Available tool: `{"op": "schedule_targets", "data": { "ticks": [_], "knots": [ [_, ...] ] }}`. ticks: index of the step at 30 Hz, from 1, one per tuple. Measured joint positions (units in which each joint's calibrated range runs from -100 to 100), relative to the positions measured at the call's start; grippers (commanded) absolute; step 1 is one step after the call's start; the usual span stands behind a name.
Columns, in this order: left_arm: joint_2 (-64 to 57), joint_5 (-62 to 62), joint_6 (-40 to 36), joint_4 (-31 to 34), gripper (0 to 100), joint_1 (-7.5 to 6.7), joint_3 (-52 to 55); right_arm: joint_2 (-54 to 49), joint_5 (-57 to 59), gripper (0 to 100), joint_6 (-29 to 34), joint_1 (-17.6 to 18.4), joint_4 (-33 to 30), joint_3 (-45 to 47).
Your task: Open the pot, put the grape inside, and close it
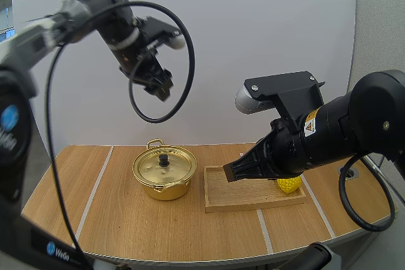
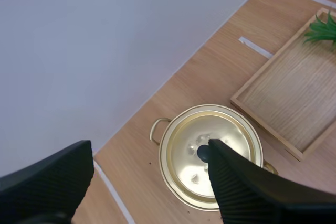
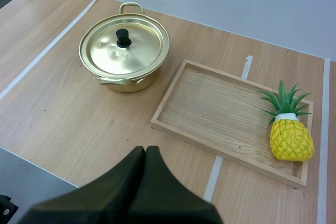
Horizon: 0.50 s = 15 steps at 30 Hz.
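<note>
A gold pot point(image 1: 164, 170) stands on the table's left half, its lid on and topped by a black knob point(image 3: 123, 37). High above it hangs my left gripper point(image 1: 158, 83), open, and between its fingers point(image 2: 247, 187) the pot point(image 2: 210, 153) lies far below. To the pot's right is a wooden tray point(image 1: 234, 194). At the tray's right end lies a yellow toy pineapple point(image 3: 290, 137) with green leaves; I see no grape. My right gripper point(image 1: 229, 172) hovers over the tray, shut on nothing, its fingers one dark wedge point(image 3: 145, 150).
The table has a rounded front edge, and white tape lines point(image 3: 215, 174) run across it. Bare wood lies left of the pot and in front of the tray point(image 3: 220, 108). A white wall stands behind the table.
</note>
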Motion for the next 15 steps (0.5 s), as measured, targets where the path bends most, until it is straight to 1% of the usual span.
{"op": "schedule_targets", "data": {
  "ticks": [4, 7, 12, 15],
  "knots": [
    [-6.16, 0.00, -1.37, 1.47, 100, 0.00, 0.00, 0.00, 0.00, 0, 0.00, 0.00, 0.00, 0.00],
    [-15.39, 0.14, -3.28, 1.88, 100, 0.00, 0.00, 0.00, 0.00, 0, 0.00, 0.00, 0.00, 0.00],
    [-20.50, 0.14, -4.56, 1.88, 100, 0.00, 0.00, 0.00, 0.00, 0, 0.00, 0.00, 0.00, 0.00],
    [-25.60, 0.14, -6.34, 1.92, 100, 0.00, 0.00, 0.00, 0.00, 0, 0.00, 0.00, 0.00, 0.00]
  ]
}}
